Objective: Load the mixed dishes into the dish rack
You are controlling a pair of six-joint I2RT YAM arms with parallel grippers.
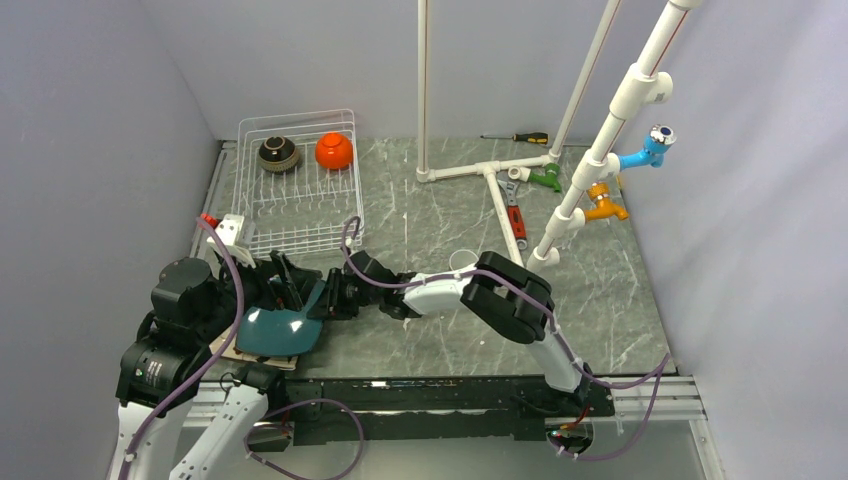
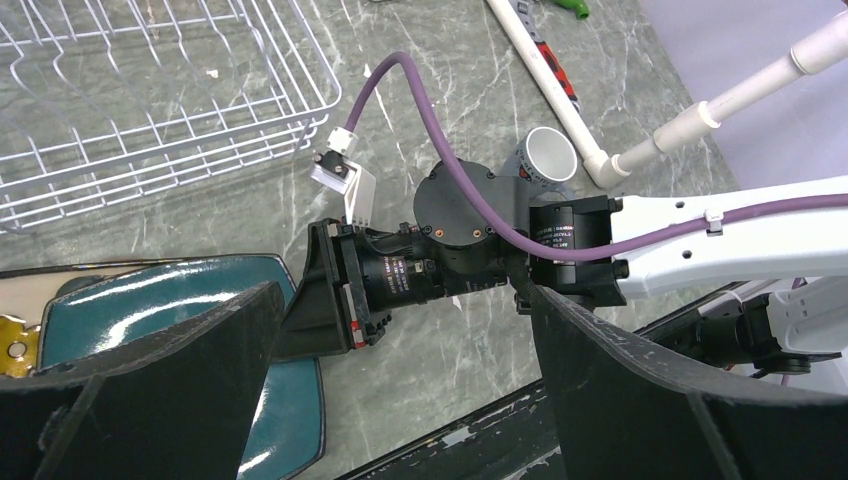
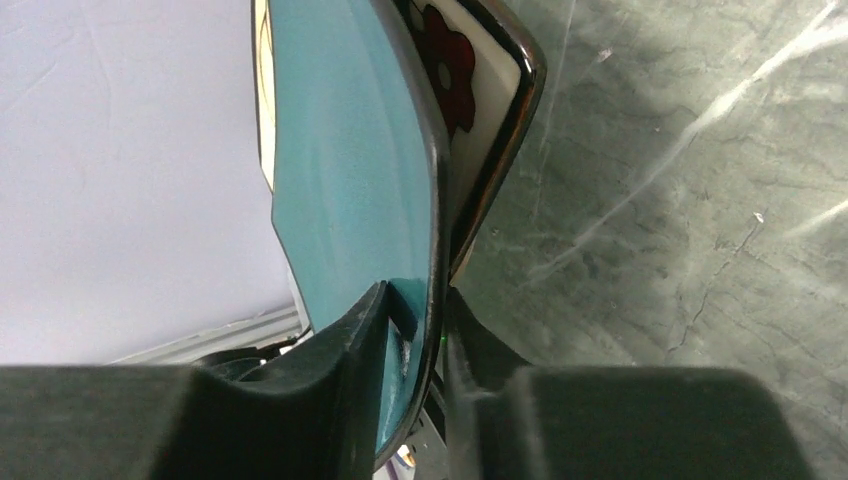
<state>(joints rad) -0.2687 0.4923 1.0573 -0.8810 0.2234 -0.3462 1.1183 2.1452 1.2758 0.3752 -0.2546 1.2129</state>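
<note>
The dark teal plate (image 1: 280, 330) lies at the near left on top of the brown floral plate (image 3: 470, 90), whose edge shows under it. My right gripper (image 1: 335, 298) is shut on the teal plate's right rim, and its fingers (image 3: 360, 350) clamp the rim (image 3: 350, 170) from both sides. My left gripper (image 1: 290, 290) hangs open over the plate, fingers (image 2: 150, 390) spread wide and empty. The dish rack (image 1: 300, 215) stands at the back left with the dark brown bowl (image 1: 279, 153) and the orange bowl (image 1: 334, 151) inside. I cannot make out the pale green plate.
A white pipe frame (image 1: 500, 190) stands at the back right with blue (image 1: 650, 150), orange (image 1: 605, 208) and green (image 1: 548, 178) taps. A screwdriver (image 1: 520, 137) and a red-handled tool (image 1: 515, 215) lie near it. A white cup sits beside the right arm.
</note>
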